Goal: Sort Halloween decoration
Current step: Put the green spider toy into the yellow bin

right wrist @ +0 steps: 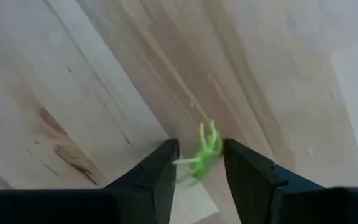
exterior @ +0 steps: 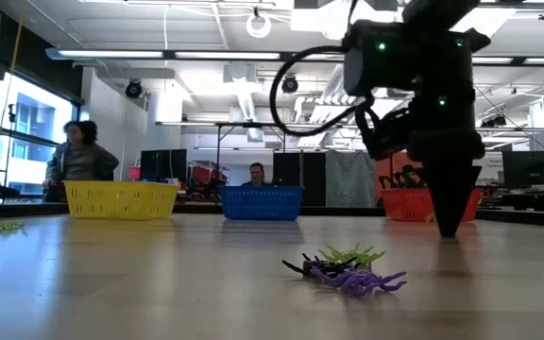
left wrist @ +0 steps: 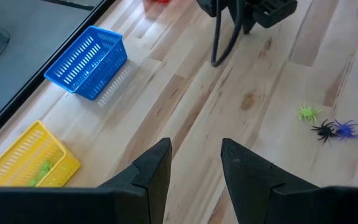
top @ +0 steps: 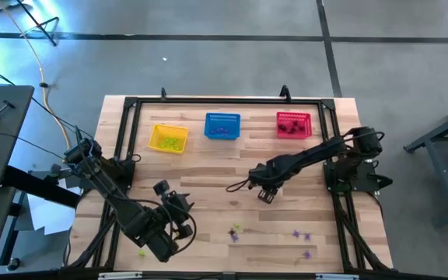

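While some spiders already sit in the baskets (top: 222, 127) at the far side, more lie near the front (top: 234, 232). The right gripper (right wrist: 199, 163), mid-table, is still open around a green spider (right wrist: 202, 152). The left gripper (left wrist: 195, 163) waits open, holding nothing.

Tiny plastic spiders are spread over the wooden table. A yellow-green spider (right wrist: 204, 152) is seen between the right gripper's (right wrist: 199, 163) two fingers, with its thin legs spread. A little pile (exterior: 346, 267) of one black, one purple and one yellow-green spider is lying near the front edge. Three more purple spiders (top: 302, 235) are lying farther right. A single yellow-green spider (top: 141, 252) is lying at the front left.
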Controlling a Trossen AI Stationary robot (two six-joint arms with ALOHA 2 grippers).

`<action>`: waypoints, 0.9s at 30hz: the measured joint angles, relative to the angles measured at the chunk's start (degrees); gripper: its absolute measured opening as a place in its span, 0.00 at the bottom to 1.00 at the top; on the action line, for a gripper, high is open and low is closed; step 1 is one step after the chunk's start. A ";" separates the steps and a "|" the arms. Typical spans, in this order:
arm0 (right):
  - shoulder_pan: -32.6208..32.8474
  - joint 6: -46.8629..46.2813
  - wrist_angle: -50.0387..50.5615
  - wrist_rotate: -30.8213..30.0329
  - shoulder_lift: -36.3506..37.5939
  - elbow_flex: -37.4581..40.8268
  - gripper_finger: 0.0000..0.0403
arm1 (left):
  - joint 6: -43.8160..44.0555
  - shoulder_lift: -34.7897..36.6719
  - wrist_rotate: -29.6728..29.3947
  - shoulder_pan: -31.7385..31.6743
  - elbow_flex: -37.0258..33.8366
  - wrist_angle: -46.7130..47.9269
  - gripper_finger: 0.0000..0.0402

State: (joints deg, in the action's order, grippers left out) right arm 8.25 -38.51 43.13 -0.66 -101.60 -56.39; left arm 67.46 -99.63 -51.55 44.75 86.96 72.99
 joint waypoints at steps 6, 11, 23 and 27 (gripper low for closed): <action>-1.23 0.01 -3.52 0.71 0.30 3.15 0.33 | 0.01 0.00 -0.02 -0.50 0.00 -0.02 0.33; -1.42 0.01 -3.04 0.75 0.29 3.29 0.32 | 0.01 0.00 -0.18 -0.50 0.00 -0.02 0.33; -1.57 -1.15 -3.04 3.68 0.90 2.81 0.02 | 0.01 0.00 -1.07 -0.52 0.00 -0.02 0.33; -1.57 -1.98 -2.46 4.05 3.69 3.06 0.01 | 0.23 0.00 -1.09 -0.48 0.00 0.00 0.33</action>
State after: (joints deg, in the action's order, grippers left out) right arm 6.68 -40.49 40.67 3.40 -97.91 -53.32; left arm 67.68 -99.63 -52.64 44.27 86.96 73.00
